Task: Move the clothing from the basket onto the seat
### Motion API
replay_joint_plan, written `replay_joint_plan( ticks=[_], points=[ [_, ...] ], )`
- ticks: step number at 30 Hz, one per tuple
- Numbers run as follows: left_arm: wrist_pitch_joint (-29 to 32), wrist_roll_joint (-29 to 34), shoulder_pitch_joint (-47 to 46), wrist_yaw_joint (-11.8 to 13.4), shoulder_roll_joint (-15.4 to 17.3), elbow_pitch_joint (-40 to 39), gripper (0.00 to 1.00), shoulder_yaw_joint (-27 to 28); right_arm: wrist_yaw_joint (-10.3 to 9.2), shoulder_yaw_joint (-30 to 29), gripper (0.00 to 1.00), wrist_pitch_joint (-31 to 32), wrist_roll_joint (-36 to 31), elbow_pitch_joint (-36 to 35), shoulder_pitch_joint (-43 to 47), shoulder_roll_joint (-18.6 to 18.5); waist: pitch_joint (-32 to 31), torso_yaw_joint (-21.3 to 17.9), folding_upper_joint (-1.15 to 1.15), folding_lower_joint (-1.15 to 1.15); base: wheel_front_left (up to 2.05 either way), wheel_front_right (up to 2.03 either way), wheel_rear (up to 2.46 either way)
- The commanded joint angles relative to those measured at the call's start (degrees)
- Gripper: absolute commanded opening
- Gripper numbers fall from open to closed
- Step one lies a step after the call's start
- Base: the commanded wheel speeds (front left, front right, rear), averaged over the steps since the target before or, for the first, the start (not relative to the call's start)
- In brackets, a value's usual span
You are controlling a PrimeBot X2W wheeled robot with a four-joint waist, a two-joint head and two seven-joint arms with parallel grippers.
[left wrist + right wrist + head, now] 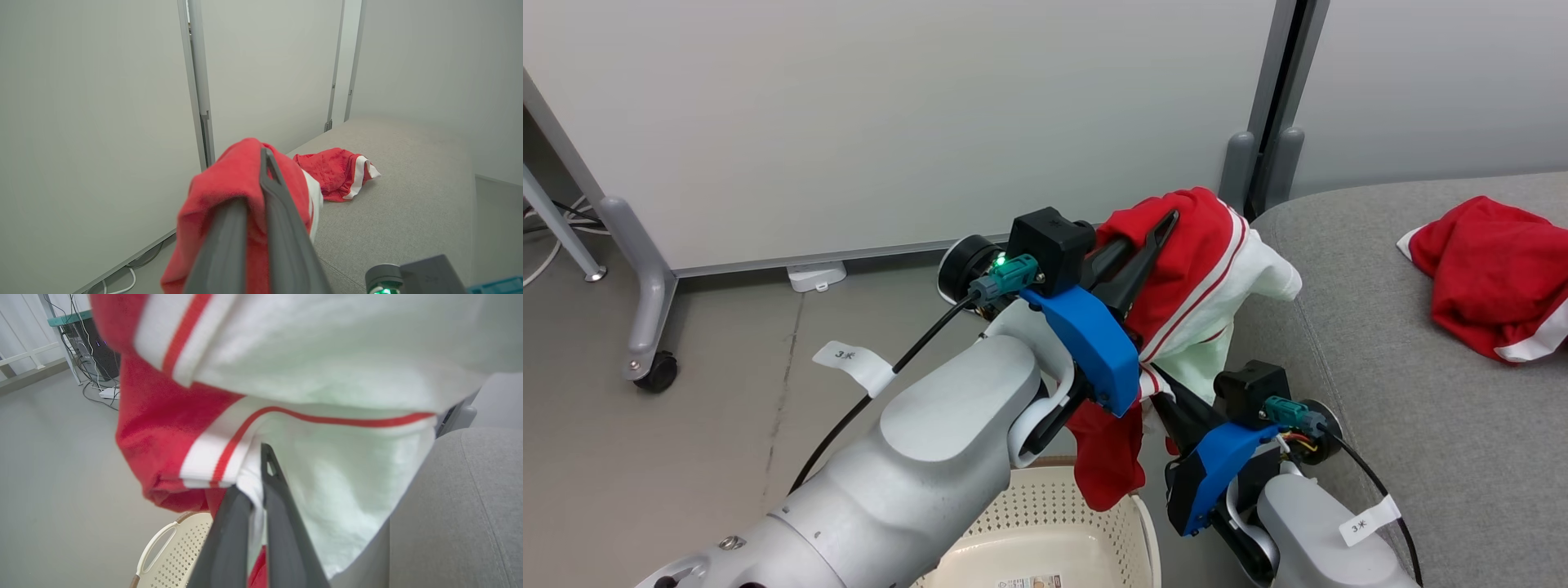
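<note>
- Nearest, low: cream-white perforated plastic basket (1045, 523). The patch of its floor in view carries no fabric.
- Just above it, the right gripper (254, 490): fingers pinching a white fold of the red garment with white trim bands (1201, 269).
- Higher and farther, the left gripper (252, 192): fingers pinching the same garment's red upper part. The garment hangs in the air by the sofa's near-left edge, red tail dangling over the basket rim.
- Right and far: light-grey fabric sofa (1421, 425), with a second crumpled red garment (1494, 278) lying on the cushion.
- Judgement: one piece delivered, one in transit. Left to do: carry it right over the seat and release.
</note>
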Motion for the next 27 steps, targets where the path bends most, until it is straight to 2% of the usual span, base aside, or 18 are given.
replay_joint_plan(
  ticks=[1,3,4,5,6,14,27],
  points=[
    [-0.3,0.3,-0.4,-0.1,0.0,0.3,0.01,0.3,0.01,-0.2,0.0,-0.3,-0.3,-0.4,-0.1,-0.1,0.0,0.0,0.0,0.0,0.0,0.0,0.0],
    [-0.4,0.5,-0.2,-0.1,0.0,0.4,0.42,0.4,0.01,-0.6,0.0,-0.3,-0.5,-0.8,0.2,-0.1,-0.1,-0.1,0.0,0.0,0.0,0.0,0.0],
    [-0.4,0.6,-0.1,0.0,0.0,0.4,0.76,0.6,0.01,-0.7,0.0,-0.3,-0.7,-1.0,0.3,-0.1,-0.1,-0.1,0.0,0.0,0.0,0.0,0.0],
    [-0.4,0.6,-0.1,0.0,0.0,0.4,0.76,0.6,0.01,-0.7,0.0,-0.3,-0.7,-1.0,0.3,-0.1,-0.1,-0.1,0.0,0.0,0.0,0.0,0.0],
    [-0.4,0.7,0.1,0.0,0.0,0.5,1.0,0.7,0.01,-0.8,0.0,-0.3,-0.8,-1.2,0.5,-0.1,-0.2,-0.2,0.0,0.0,0.0,0.0,0.0],
    [-0.5,1.7,3.0,0.0,2.7,-1.0,1.0,3.5,0.01,-2.5,0.0,-0.3,-1.9,-2.7,1.1,-0.1,-0.1,-0.6,0.0,0.0,0.0,0.0,0.0],
    [-0.5,7.5,17.1,2.0,12.6,-12.6,1.0,14.4,0.01,-5.5,0.0,-0.3,-4.0,-5.4,2.2,-0.1,0.6,-2.5,0.0,0.0,0.0,0.0,0.0]
  ],
)
